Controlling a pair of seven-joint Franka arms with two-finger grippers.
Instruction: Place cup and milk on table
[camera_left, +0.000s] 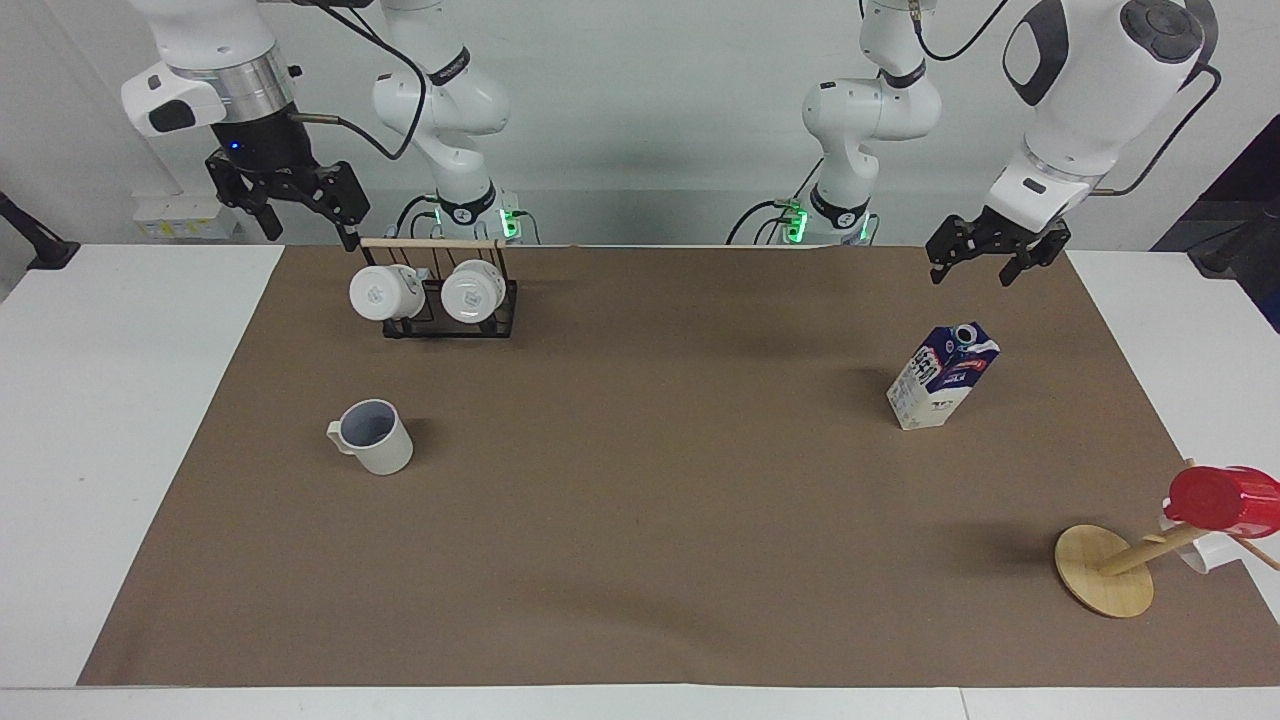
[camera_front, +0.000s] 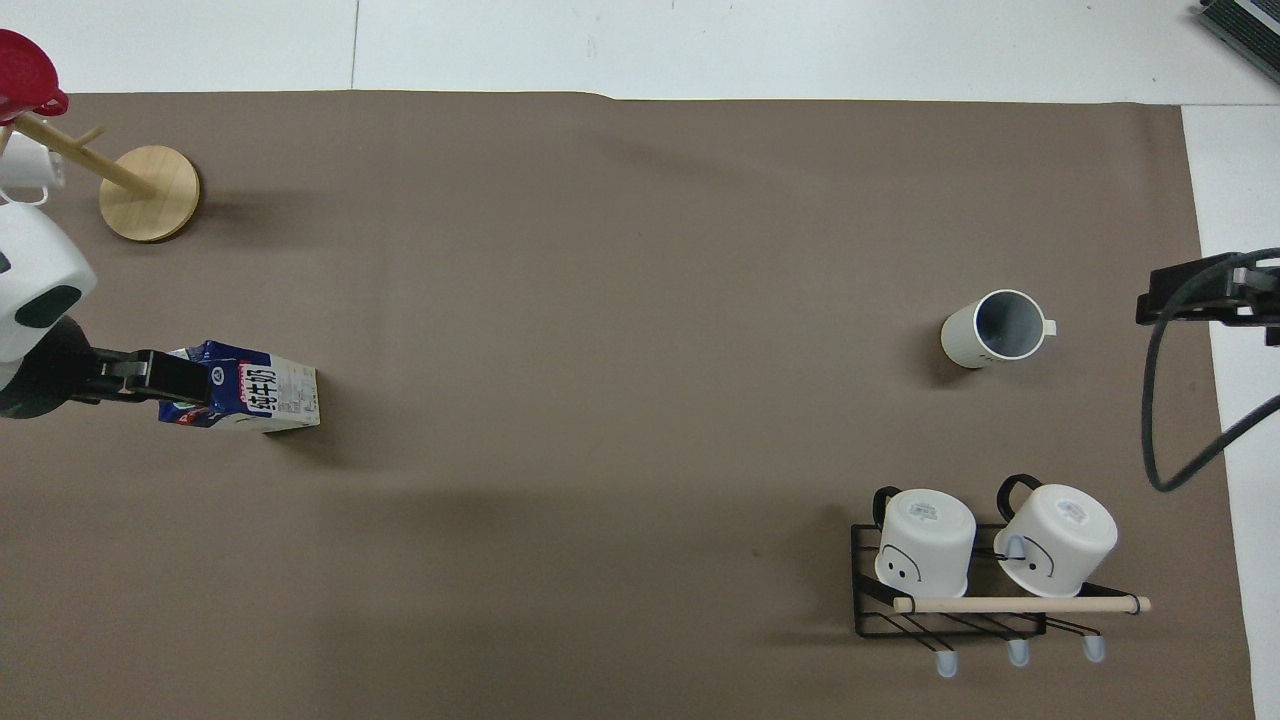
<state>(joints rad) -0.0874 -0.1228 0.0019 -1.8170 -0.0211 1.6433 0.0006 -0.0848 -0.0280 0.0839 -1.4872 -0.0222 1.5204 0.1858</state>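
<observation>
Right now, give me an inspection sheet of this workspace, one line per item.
Surface: white table covered by a broad brown mat.
Job's things: cup upright on the mat toward the right arm's end; milk standing on the mat toward the left arm's end.
Clutter: black wire rack holding two white mugs; wooden stand carrying a red cup.
Grippers: right gripper raised beside the rack, fingers open, empty; left gripper raised over the milk, fingers open, empty.
Cables: black cable running along the right arm.
Surroundings: plain white wall; green lights at the arm bases.
</observation>
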